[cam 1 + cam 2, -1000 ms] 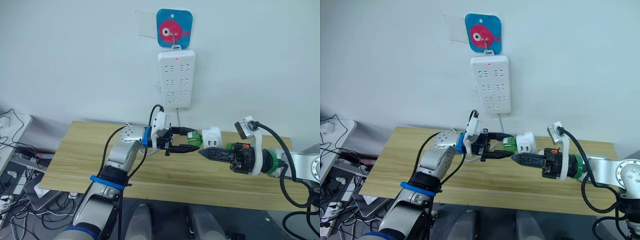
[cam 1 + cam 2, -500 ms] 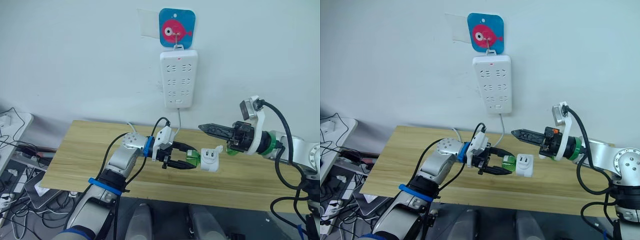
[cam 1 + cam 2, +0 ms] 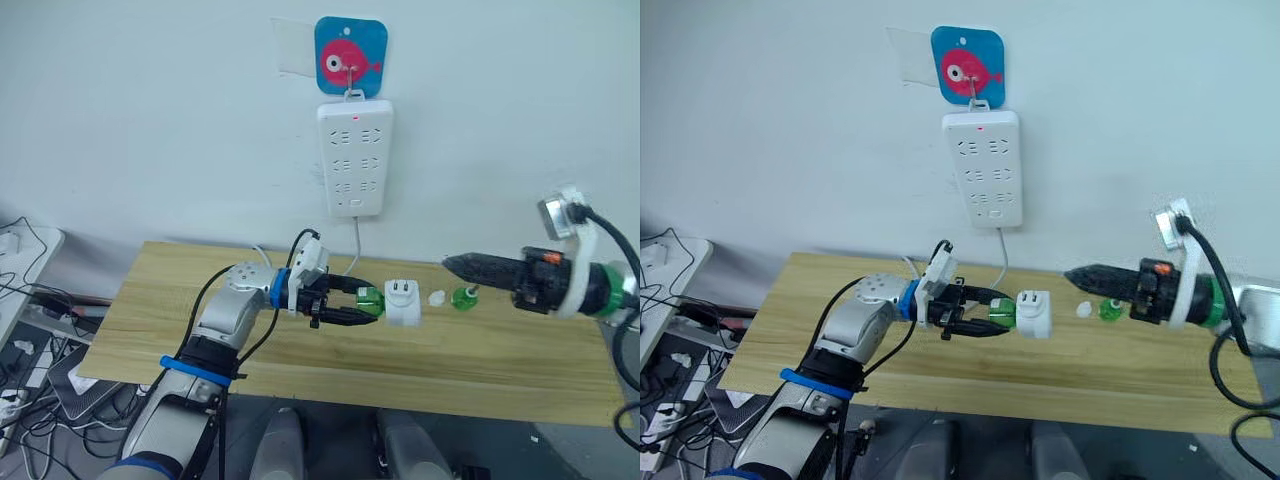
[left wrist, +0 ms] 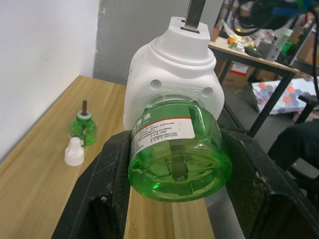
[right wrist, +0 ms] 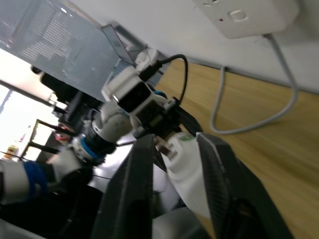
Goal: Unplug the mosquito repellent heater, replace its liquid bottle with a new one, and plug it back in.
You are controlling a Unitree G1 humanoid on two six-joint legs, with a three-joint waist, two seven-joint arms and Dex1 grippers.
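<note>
Left gripper (image 3: pixel 352 305): is pinching the bottle (image 4: pixel 177 149), screwed in the heater (image 3: pixel 403 301).
Right gripper (image 3: pixel 452 264): is spread, at 3 o'clock.
Handling: light, smooth plastic; the heater body is best being gripped.

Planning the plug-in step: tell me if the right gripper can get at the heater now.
Probably yes. The right gripper is empty and points toward the heater, whose near side is bare; the left gripper holds only the green bottle screwed into it.

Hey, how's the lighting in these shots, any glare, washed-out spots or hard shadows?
Left eye view: soft, even light on the wall and power strip, no hard shadows. Left wrist view: the green bottle glows through, with small bright highlights on its base. Right wrist view: the window area behind the left arm is washed out to white.
</note>
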